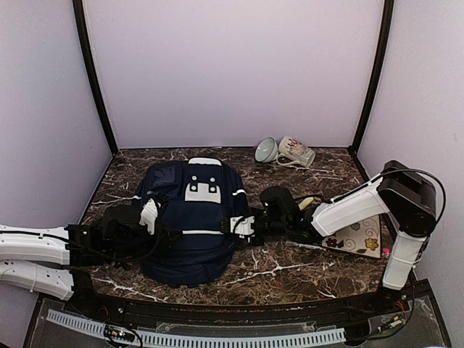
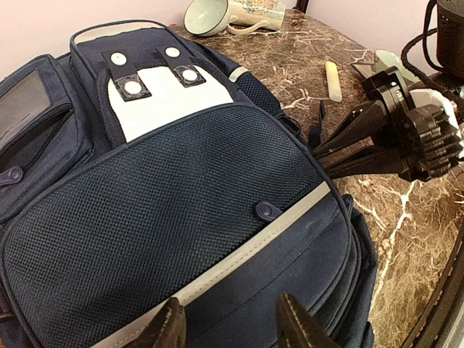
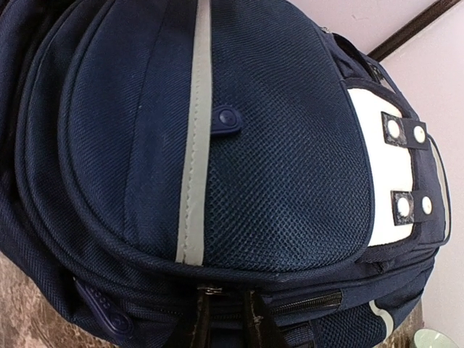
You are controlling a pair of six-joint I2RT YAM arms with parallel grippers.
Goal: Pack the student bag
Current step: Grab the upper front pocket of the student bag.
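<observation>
Near edge: both arms reach in from their bases toward the middle of the dark brown marble-patterned surface [image 1: 290, 272].

The left hand [image 2: 228, 310] sits over the lower front of the large navy-blue fabric student bag [image 1: 196, 239]. Its two black fingers stand apart, with the tips at the cloth just below the pale grey stripe trim [image 2: 246, 255].

The right hand [image 3: 226, 315] meets the bag from the opposite side, at the zip [image 3: 304, 302] along the side wall. Its fingers stand close together with a narrow gap between them. A small metal zip pull [image 3: 209, 291] sits right at the fingertips. We cannot tell whether they pinch it.

The student bag lies flat on the left half of the surface, between the two hands. Its mesh front pocket [image 2: 167, 217] faces up, and the white patch with press studs [image 1: 203, 190] points toward the far end.

Right of the bag, a white square tile with flower prints [image 1: 360, 239] lies partly under the right arm. Near it a pale yellow stick [image 2: 332, 80] lies on the surface.

Just right of centre, close to the back wall, a pale green cup [image 1: 265, 150] and a white printed mug [image 1: 297, 153] both lie on their sides. They are just beside each other and apart from the bag.
</observation>
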